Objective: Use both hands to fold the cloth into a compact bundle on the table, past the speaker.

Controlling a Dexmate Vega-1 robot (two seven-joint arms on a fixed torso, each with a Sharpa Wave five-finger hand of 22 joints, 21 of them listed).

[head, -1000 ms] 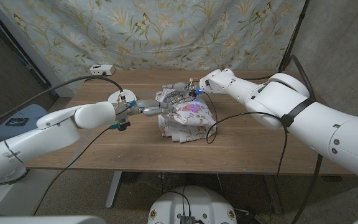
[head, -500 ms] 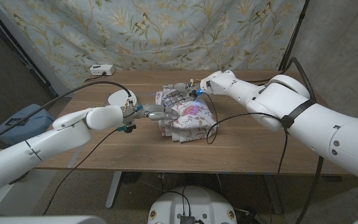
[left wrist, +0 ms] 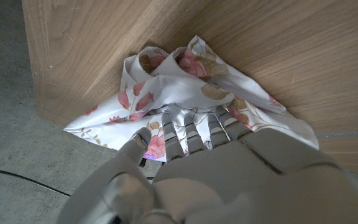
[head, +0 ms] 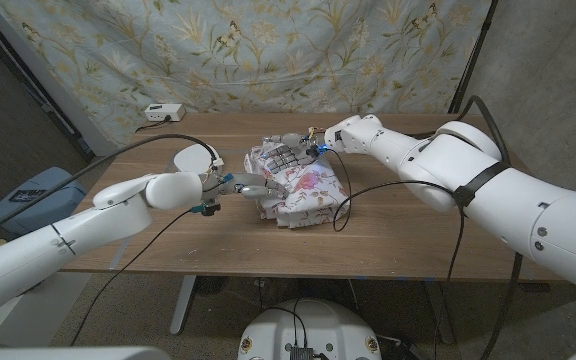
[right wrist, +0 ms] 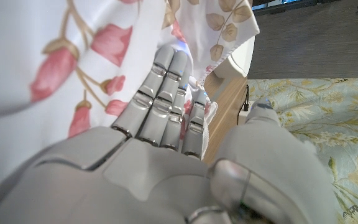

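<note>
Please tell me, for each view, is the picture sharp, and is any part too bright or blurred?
Head view: evenly lit and sharp; the floral cloth is clear. Left wrist view: cloth sharp, the left hand near the lens soft. Right wrist view: cloth well exposed, its pink flowers clear; the right hand close and slightly blurred.

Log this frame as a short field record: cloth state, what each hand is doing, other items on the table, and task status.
cloth: floral cloth lying bunched and partly folded mid-table
left hand: left hand at the cloth's left edge, fingers pressed into the fabric
right hand: right hand on the cloth's far side, fingers against the fabric
grasp: neither hand grips the fabric
other items: white round object left of the cloth; small white box at the far left edge of the table
status: bundle still loose, not yet compact
</note>
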